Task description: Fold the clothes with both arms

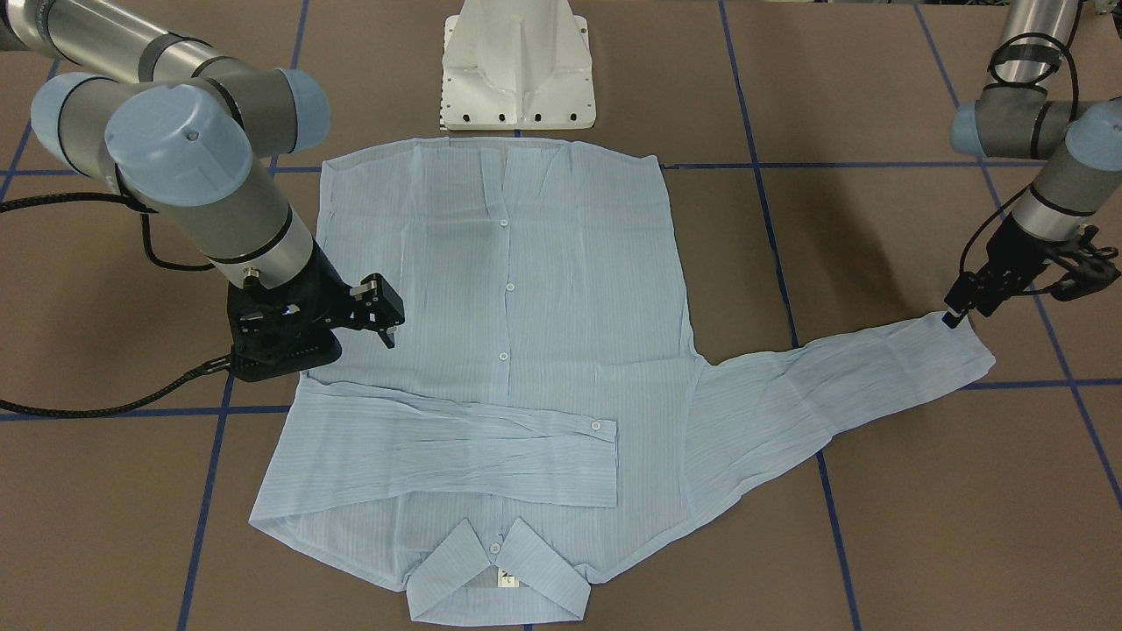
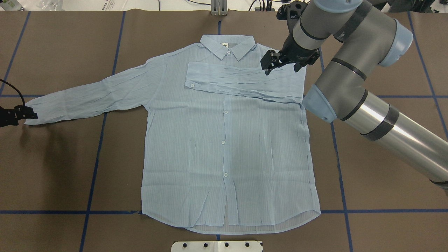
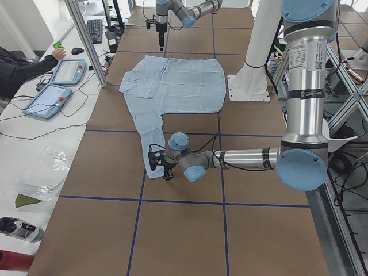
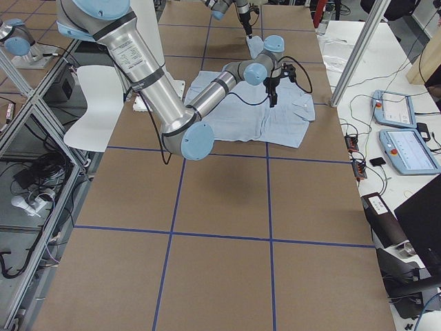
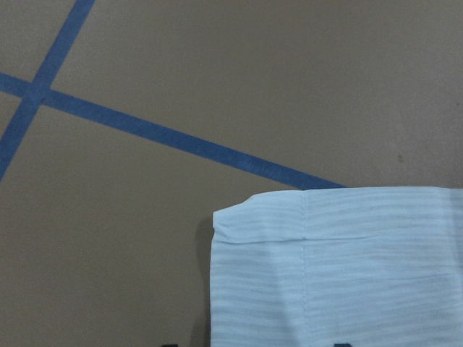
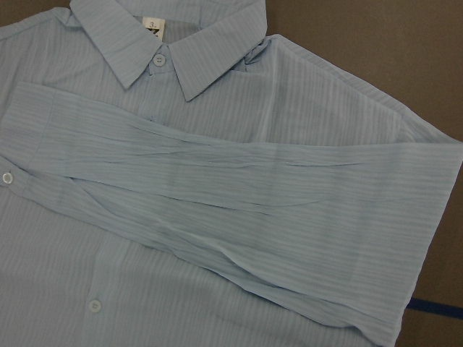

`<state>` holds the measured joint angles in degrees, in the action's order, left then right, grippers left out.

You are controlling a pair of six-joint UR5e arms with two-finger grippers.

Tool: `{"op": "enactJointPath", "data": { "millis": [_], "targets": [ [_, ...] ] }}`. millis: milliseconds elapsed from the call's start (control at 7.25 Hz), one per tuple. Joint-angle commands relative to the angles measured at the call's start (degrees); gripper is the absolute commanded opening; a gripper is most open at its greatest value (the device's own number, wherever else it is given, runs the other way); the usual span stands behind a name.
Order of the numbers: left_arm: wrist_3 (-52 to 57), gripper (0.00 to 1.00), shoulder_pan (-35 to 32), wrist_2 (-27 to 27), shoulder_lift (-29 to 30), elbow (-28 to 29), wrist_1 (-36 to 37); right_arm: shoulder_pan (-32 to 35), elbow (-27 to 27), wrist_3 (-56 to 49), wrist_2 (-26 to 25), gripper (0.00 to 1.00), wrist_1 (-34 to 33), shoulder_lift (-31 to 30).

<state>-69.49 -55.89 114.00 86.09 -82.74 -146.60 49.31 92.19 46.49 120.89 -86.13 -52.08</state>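
Fingertips [image 2: 267,69] of the right gripper [image 2: 282,67] are spread and hold nothing; directly beneath them lies the folded sleeve [image 2: 241,82] of the shirt [image 2: 227,147]. The left gripper [image 2: 21,114] meets the outstretched cuff [image 5: 325,275], presumably for the matching fold; its closure cannot be told.

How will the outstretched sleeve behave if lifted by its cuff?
Likely floppy: the outstretched sleeve lies flat and creased on the table, so it would probably hang limp from the cuff. It looks thin and light, so a push would probably bunch it rather than slide it whole.
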Motion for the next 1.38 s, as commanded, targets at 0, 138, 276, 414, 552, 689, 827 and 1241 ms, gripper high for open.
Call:
{"op": "enactJointPath", "data": {
  "millis": [0,138,276,414,552,689,827,1241],
  "targets": [
    [0.06,0.70,0.77,-0.09,-0.66,-0.58,0.09,0.00,0.01,0.00,-0.04,1.00,0.00,-0.12],
    [0.06,0.69,1.21,-0.09,-0.66,-0.58,0.09,0.00,-0.17,0.00,-0.04,1.00,0.00,-0.21],
    [0.06,0.68,1.57,-0.18,-0.57,-0.58,0.09,0.00,-0.17,0.00,-0.13,1.00,0.00,-0.39],
    [0.06,0.66,2.00,-0.70,-0.57,-0.58,0.09,0.00,-0.08,0.00,-0.04,1.00,0.00,-0.48],
    [0.06,0.55,2.18,-0.88,-0.66,-0.58,0.09,-0.09,-0.17,0.09,-0.13,1.00,0.00,-0.48],
    [0.06,0.43,2.10,-0.89,-0.74,-0.50,0.09,-0.09,-0.08,0.09,-0.04,1.00,-0.09,-0.48],
    [0.06,0.35,2.01,-0.89,-0.74,-0.58,0.09,0.00,0.01,0.09,-0.04,1.00,-0.09,-0.39],
    [0.14,0.20,1.66,-0.89,-0.83,-1.29,0.09,-0.09,0.01,0.09,-0.04,1.00,-0.26,-0.30]
  ]
}}
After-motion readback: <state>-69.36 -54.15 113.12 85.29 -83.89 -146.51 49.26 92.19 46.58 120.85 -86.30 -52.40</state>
